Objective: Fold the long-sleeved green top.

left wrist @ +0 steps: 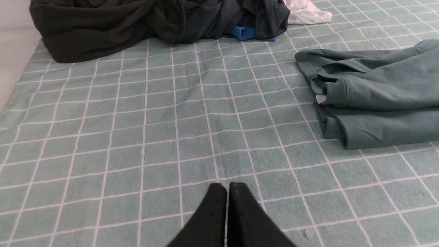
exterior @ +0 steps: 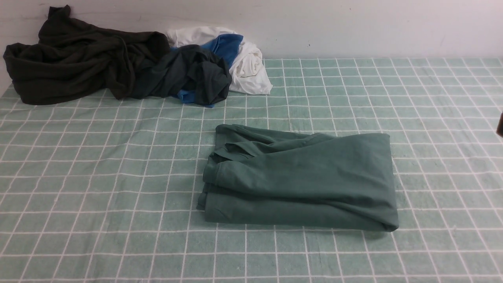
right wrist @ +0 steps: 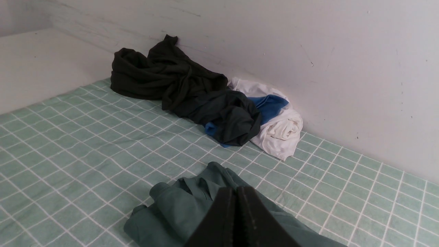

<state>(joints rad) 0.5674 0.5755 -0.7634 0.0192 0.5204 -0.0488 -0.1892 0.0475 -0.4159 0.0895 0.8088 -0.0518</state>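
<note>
The green long-sleeved top (exterior: 302,181) lies folded into a thick rectangle in the middle of the checked cloth, with its loose hems and a rolled edge on its left side. In the left wrist view my left gripper (left wrist: 227,185) is shut and empty over bare cloth, well apart from the top (left wrist: 377,99). My right gripper (right wrist: 235,188) is also shut, with nothing showing between its fingers, and hovers clear of the top (right wrist: 171,209). Neither gripper shows plainly in the front view.
A very dark crumpled garment (exterior: 78,59) lies at the back left against the wall. Beside it are a dark teal garment (exterior: 192,74) and white and blue ones (exterior: 247,63). The green checked cloth (exterior: 98,177) covers the table. A dark sliver (exterior: 500,124) shows at the right edge.
</note>
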